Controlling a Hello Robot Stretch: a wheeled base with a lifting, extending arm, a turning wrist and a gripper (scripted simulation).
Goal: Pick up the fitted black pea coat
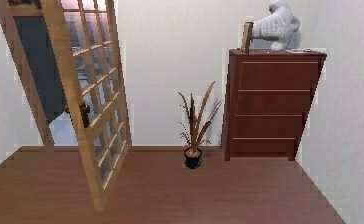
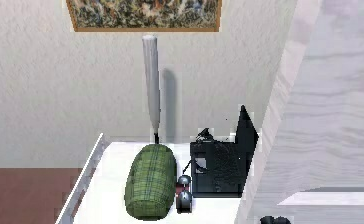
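Tool-side, a green plaid roll (image 2: 153, 180) lies beside what seems a laptop (image 2: 222, 162).

wall picture (image 2: 144, 14) cut off above

An open black laptop (image 2: 222, 165) is seen on a white surface (image 2: 110, 165). Just left of the laptop a green plaid roll (image 2: 152, 180) is laid lengthwise. A small dark rounded item (image 2: 183, 195), possibly a mouse, is set at the laptop's near left corner. Behind and left of the laptop a pale bat (image 2: 151, 85) is stood upright against the wall. Higher up, a framed picture (image 2: 145, 14) is hung. Brown floor (image 2: 30, 195) is shown far left of the laptop.
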